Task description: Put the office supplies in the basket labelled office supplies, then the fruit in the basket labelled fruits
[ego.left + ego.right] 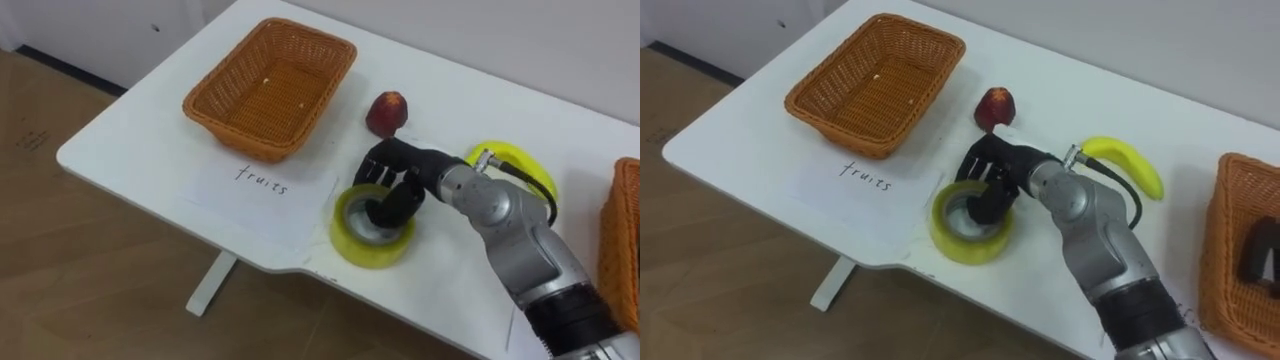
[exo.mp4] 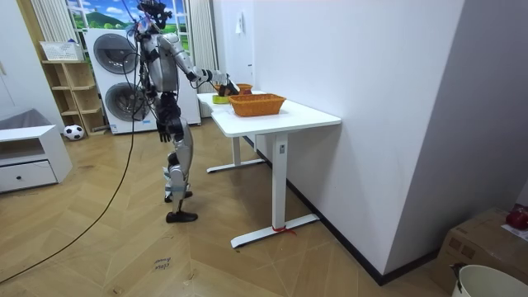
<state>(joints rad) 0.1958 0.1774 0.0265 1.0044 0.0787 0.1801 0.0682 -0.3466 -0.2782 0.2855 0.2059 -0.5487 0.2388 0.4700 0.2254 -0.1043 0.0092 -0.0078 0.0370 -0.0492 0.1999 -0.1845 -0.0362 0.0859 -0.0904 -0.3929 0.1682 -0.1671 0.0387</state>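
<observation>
My right hand [image 1: 398, 182] reaches over a yellow tape roll [image 1: 372, 248] lying flat near the table's front edge. Its thumb dips into the roll's hole and its fingers curl over the far rim. A red fruit [image 1: 387, 113] sits just beyond the hand. A banana [image 1: 1132, 160] lies behind my forearm. The wicker fruit basket [image 1: 238, 132] stands empty at the back left, with a handwritten paper label [image 1: 262, 180] in front of it. A second wicker basket [image 1: 1215, 250] at the right edge holds a dark object [image 1: 1262, 250]. My left hand [image 2: 171, 128] hangs by my side.
The white table [image 1: 130, 150] has a rounded front-left corner, with wooden floor below. In the room view I stand at the table's front side, with washing machines [image 2: 111, 74] behind me and a wall along the table's far side.
</observation>
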